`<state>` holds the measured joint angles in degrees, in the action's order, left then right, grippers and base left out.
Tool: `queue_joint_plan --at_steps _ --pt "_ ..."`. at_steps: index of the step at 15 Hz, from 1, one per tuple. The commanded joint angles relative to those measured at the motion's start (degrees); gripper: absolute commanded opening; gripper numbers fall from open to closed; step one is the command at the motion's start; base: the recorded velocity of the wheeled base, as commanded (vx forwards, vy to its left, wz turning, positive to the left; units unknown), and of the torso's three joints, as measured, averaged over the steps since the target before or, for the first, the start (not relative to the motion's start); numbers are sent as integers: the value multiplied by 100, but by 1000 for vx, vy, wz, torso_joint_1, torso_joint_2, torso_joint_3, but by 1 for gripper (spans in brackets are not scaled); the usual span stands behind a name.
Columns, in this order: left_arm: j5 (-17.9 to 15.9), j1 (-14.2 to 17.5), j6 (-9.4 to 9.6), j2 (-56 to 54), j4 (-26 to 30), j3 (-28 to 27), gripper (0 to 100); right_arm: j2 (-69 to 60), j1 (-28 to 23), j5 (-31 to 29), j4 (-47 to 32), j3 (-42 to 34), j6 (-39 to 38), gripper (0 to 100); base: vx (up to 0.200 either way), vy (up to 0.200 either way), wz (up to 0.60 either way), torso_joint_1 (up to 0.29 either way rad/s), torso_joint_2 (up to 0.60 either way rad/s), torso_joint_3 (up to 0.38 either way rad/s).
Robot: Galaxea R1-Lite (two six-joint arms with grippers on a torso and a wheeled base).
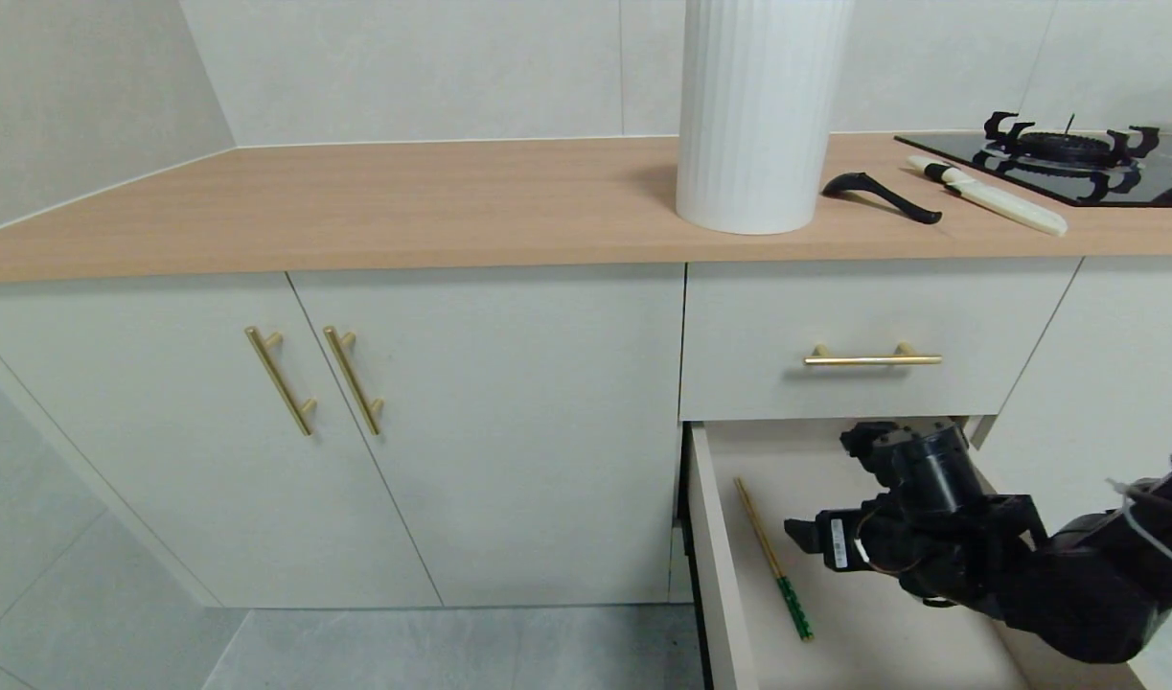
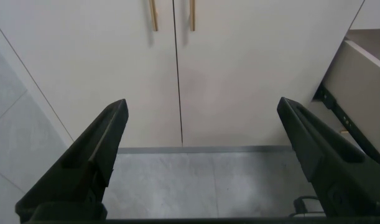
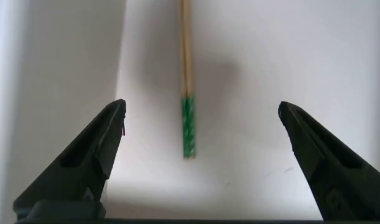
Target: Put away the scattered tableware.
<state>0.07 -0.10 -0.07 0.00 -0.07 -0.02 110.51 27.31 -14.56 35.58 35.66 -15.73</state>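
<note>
A pair of wooden chopsticks (image 1: 772,561) with green ends lies in the open lower drawer (image 1: 722,575), near its left wall. My right gripper (image 1: 808,539) hangs open just above the drawer floor, to the right of the chopsticks. In the right wrist view the chopsticks (image 3: 187,93) lie loose between the spread fingers of the right gripper (image 3: 202,112). A white knife with a black band (image 1: 993,196) and a black curved utensil (image 1: 883,195) rest on the wooden counter (image 1: 403,206). My left gripper (image 2: 202,107) is open and holds nothing, low down facing the cabinet doors (image 2: 177,62).
A tall white ribbed cylinder (image 1: 758,115) stands on the counter beside the black utensil. A black gas hob (image 1: 1074,158) sits at the far right. The upper drawer with a brass handle (image 1: 871,359) is closed above the open one. Grey tiled floor (image 2: 190,183) lies below.
</note>
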Motion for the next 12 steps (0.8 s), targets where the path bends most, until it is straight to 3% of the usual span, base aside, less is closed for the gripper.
queue_joint_plan --at_steps 1,7,12 --pt "1 1 -1 0 -1 2 100 -864 -76 -47 10 -112 245 100 0 0 0 0 0 0" --pt "1 1 -1 0 -1 2 100 -2095 -76 -56 63 -261 957 100 0 0 0 0 0 0" --pt "1 1 -1 0 -1 2 100 -2376 -191 -74 89 -235 1080 100 0 0 0 0 0 0"
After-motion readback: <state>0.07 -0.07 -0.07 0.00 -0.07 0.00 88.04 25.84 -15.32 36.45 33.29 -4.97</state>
